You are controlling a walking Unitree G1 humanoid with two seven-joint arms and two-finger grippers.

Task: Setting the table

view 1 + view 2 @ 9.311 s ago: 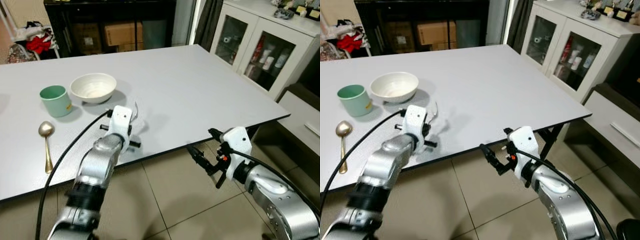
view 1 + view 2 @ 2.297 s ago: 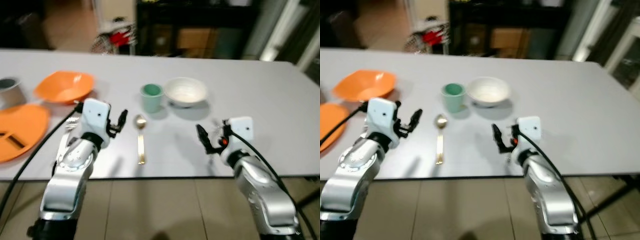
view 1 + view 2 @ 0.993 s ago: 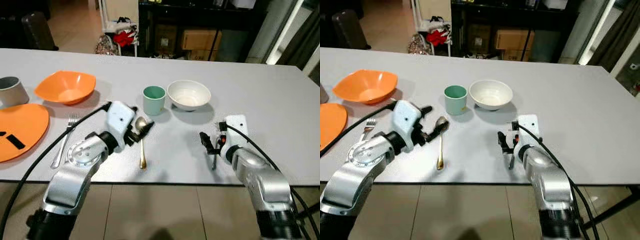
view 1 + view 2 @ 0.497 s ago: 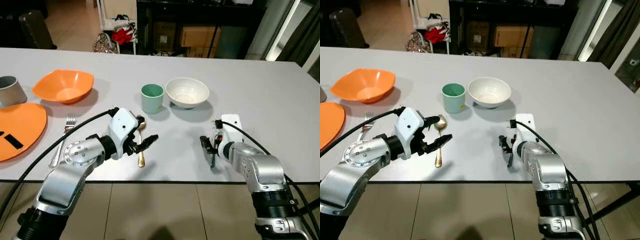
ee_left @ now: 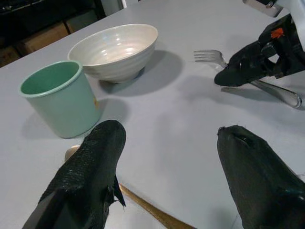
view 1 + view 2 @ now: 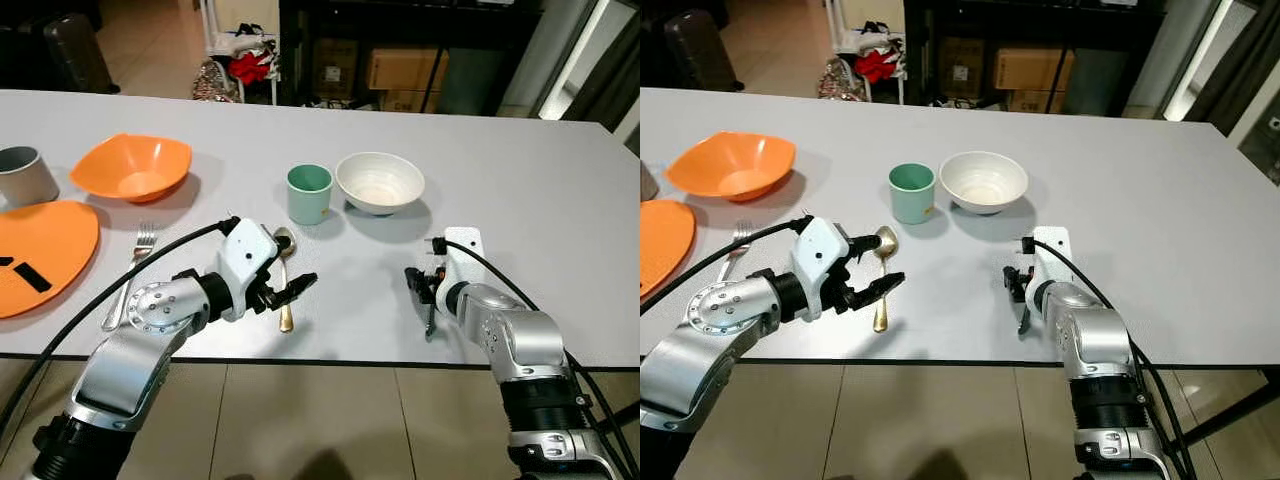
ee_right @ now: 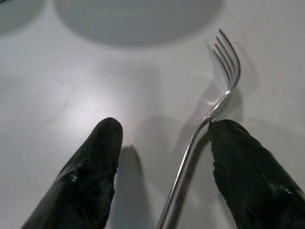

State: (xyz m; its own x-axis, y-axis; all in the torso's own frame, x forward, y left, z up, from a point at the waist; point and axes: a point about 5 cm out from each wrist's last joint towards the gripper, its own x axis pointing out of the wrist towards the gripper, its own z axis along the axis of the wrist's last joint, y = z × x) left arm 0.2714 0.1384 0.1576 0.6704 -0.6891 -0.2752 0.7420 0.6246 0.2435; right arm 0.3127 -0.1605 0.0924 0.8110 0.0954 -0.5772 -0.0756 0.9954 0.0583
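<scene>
Fork [image 7: 209, 112] flat, tines toward white bowl [image 6: 379, 183]

orange plate [image 6: 40, 250] cut by edge, grey cup [image 6: 22, 176] too

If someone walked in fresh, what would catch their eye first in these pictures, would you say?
Probably the orange bowl and orange plate at the table's far left. Next, the left gripper open over the gold spoon, and the right gripper open beside a fork.
</scene>
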